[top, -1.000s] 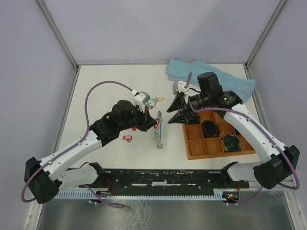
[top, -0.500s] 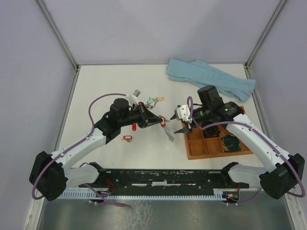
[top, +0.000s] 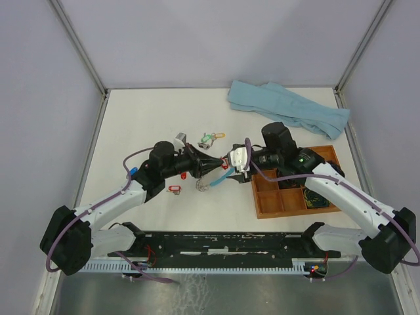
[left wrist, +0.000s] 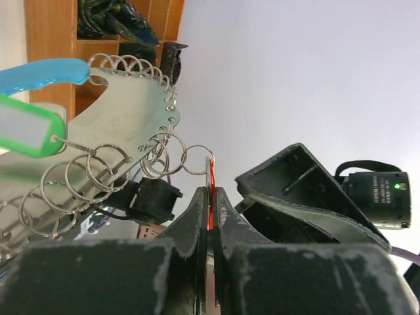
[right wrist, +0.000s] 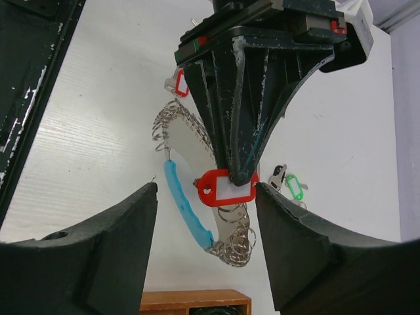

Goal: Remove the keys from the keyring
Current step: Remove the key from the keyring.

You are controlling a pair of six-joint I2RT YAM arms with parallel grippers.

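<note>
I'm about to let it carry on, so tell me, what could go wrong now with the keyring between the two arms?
The left fingers pinch only the edge of the red tag, and the keyring seems to hang from it, so it might slip out. The right fingers stand open around that tag and the left tips; closing here could clamp them rather than the ring.

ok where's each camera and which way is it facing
top external: above and behind the robot, looking down on the table; left arm and right arm show
left wrist: on the left gripper, looking along its shut jaws at the red-tagged key and keyring
right wrist: looks between its own open fingers at the left gripper
both wrist views share that key and keyring
</note>
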